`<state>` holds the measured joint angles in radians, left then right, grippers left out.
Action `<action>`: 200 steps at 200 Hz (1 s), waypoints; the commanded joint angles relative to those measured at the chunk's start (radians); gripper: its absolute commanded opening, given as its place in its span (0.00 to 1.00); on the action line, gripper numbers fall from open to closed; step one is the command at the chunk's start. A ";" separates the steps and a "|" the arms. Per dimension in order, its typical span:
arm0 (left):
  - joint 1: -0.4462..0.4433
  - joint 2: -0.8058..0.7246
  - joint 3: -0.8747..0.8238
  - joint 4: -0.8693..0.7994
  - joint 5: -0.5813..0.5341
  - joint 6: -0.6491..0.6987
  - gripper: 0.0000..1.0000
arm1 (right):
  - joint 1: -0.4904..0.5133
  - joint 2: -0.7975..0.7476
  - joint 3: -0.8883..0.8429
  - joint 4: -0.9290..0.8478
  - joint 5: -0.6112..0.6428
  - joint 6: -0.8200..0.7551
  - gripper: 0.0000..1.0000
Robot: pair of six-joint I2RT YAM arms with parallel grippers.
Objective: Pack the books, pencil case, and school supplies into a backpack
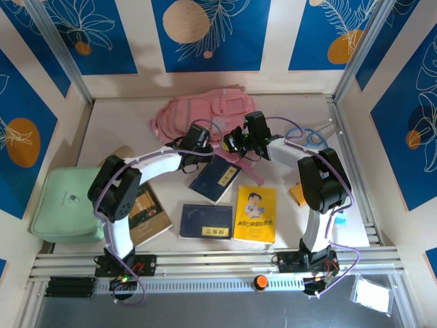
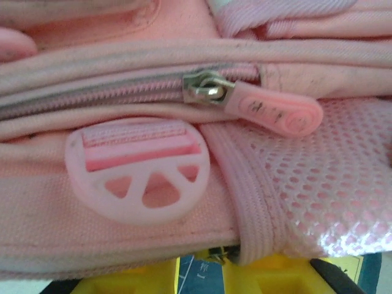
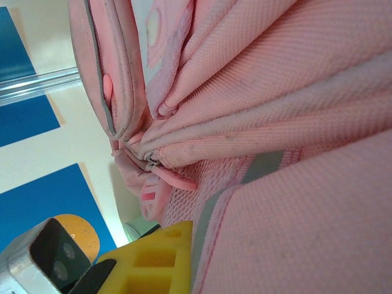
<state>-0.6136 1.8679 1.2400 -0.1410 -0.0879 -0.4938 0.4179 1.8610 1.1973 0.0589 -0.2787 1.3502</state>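
The pink backpack [image 1: 205, 113] lies at the back of the table, and both grippers meet at its near edge. My left gripper [image 1: 198, 140] is shut on the backpack's lower seam [image 2: 257, 202]; its yellow fingers [image 2: 275, 278] stand close together under the fabric, which hides their tips. A closed zip with a pink pull [image 2: 275, 111] and a round buckle [image 2: 138, 174] sit just above. My right gripper [image 1: 239, 142] is shut on pink backpack fabric [image 3: 294, 202] pressed against its yellow finger [image 3: 153, 260]. Two navy books [image 1: 217, 179] [image 1: 206, 222], a yellow book [image 1: 256, 214] and a brown book [image 1: 149, 212] lie in front. A tan pencil case [image 1: 123, 152] peeks out behind the left arm.
A mint-green box [image 1: 68, 203] lies at the left edge. A blue looped item [image 1: 311, 139] and a small orange piece [image 1: 295, 195] sit by the right arm. Metal rails [image 1: 348, 157] border the table on both sides.
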 commanded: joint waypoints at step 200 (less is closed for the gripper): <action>0.069 -0.164 -0.127 -0.085 -0.031 0.088 0.00 | -0.024 -0.078 0.038 -0.060 0.000 -0.090 0.08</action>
<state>-0.5949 1.7885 1.1748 -0.1734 -0.1352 -0.4561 0.4072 1.8511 1.2049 0.0086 -0.2737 1.2968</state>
